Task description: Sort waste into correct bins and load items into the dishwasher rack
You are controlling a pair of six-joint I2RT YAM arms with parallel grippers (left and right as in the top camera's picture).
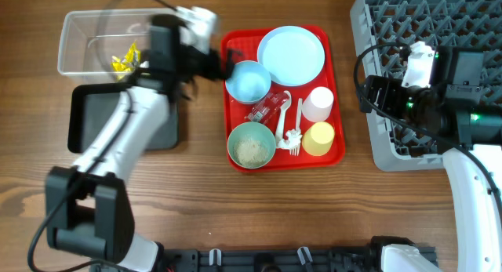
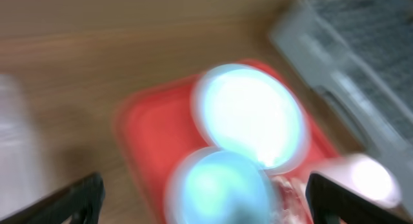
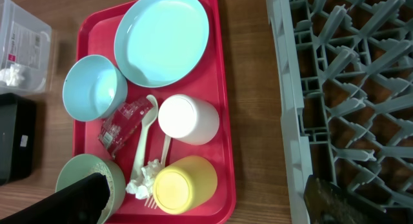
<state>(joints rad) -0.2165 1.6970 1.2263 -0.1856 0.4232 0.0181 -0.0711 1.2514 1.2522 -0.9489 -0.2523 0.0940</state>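
The left gripper (image 1: 223,67) is smeared by motion blur over the upper left edge of the red tray (image 1: 235,166). Its own wrist view is blurred too, but the two dark fingers (image 2: 77,198) show spread wide with nothing between them. Straight ahead of them lies the empty light blue bowl (image 1: 249,81), and just past it the light blue plate (image 1: 292,54). Behind this gripper sits the clear plastic tub (image 1: 78,25) with the yellow wrapper (image 1: 125,60) and some white paper scraps (image 3: 10,74) inside. The black tub (image 1: 86,119) lies just beside it, under the arm.

The right gripper (image 1: 370,93) hangs over the left rim of the grey dishwasher rack (image 1: 376,13); its fingers (image 3: 77,198) are also wide apart and hold nothing. The yellow cup (image 3: 181,184) is the nearest thing ahead of it, upside down, with the white cup (image 3: 187,119) just beyond. To the left of the cups lie the white spoon (image 3: 143,137) and fork (image 1: 298,115), a crumpled white paper scrap (image 3: 145,180) resting on them, and the crumpled clear wrapper (image 3: 126,124) against the empty bowl. The second bowl (image 3: 77,169) – partly hidden behind the left finger – holds the rice-like grains (image 1: 252,150). The rack's pegs fill the side to this gripper's right.
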